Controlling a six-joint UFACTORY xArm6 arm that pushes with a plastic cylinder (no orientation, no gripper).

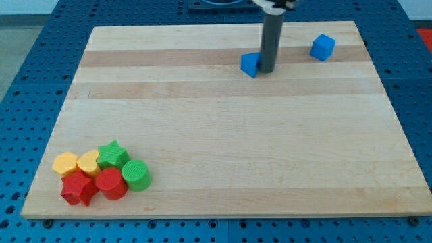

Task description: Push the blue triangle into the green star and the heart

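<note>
You have only one camera. It stands in front of the counter [223, 155], high up, and looks down at a slant. The whole wooden top fits in the frame, with the blue pegboard [27, 81] around it. The far edge is at the view's top, where the rod [266, 70] is cut off.

Tool tip [266, 71] touches triangle [250, 65] from the view's right, near counter's [223, 135] top edge. Cube [323, 47] further right, apart. Star [113, 154], heart [88, 163] clustered with other blocks at bottom left.
</note>
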